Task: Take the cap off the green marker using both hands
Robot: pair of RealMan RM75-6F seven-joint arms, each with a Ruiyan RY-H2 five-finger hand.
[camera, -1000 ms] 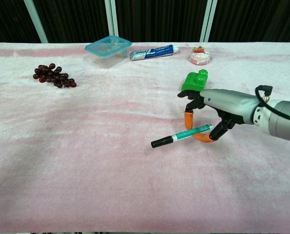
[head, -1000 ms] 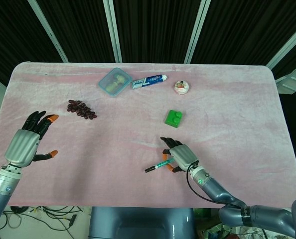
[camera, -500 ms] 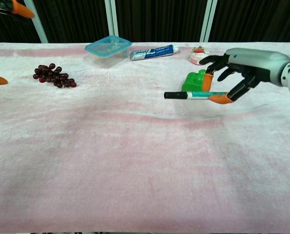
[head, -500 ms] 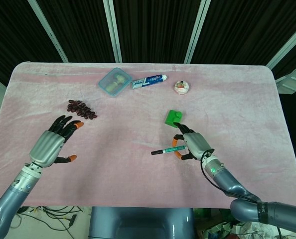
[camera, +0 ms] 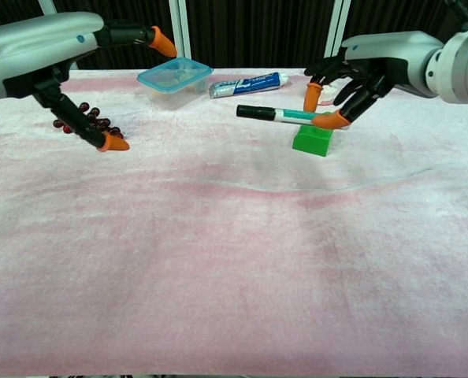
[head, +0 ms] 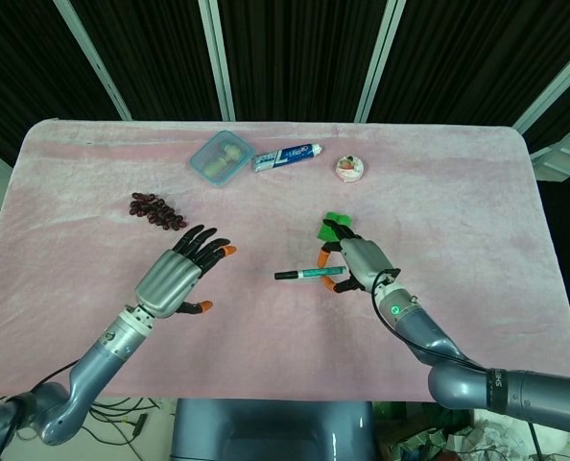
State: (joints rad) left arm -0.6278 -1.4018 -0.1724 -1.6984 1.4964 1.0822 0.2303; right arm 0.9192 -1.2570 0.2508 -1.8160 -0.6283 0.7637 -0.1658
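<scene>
A table [head: 458,182] covered with a pale pink, fuzzy cloth [camera: 218,260] fills the scene, evenly lit. Beyond its far edge hang black pleated curtains [head: 295,58] crossed by slanted white frame bars [head: 215,58]. Below the near edge, cables [head: 83,413] lie on the floor at left.

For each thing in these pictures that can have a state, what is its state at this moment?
green marker: capped, held level above the table.
right hand: pinching the marker's green end.
left hand: open, fingers spread, holding nothing.
plastic box: lid on.
toothpaste tube: lying flat, cap on.
grapes: lying on the cloth.
</scene>
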